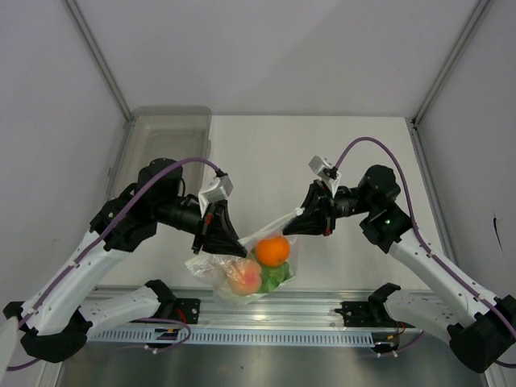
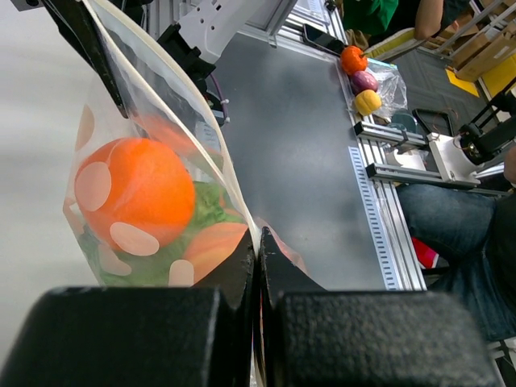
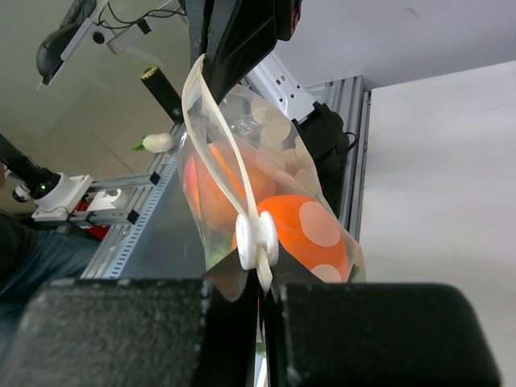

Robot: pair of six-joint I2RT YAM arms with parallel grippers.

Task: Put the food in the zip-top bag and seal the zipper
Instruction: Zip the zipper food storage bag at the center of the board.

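The zip-top bag (image 1: 211, 270) hangs stretched between my two grippers above the table's near edge. Inside it are a round orange fruit (image 1: 272, 250), green lettuce (image 1: 276, 277) and a pinkish-yellow peach; I cannot make out the beige lump. My left gripper (image 1: 234, 247) is shut on the bag's left top corner (image 2: 242, 211), with the orange fruit (image 2: 133, 201) and lettuce (image 2: 208, 210) just beyond it. My right gripper (image 1: 292, 226) is shut on the bag's right top end, right behind the white zipper slider (image 3: 258, 240). The zipper strip (image 3: 211, 153) runs from the slider to the left fingers (image 3: 242, 32).
A rigid translucent grey bin (image 1: 165, 137) stands at the back left of the table. An aluminium rail (image 1: 266, 310) runs along the near edge under the bag. Off the table, another bag with small fruits (image 2: 367, 81) lies on a side surface.
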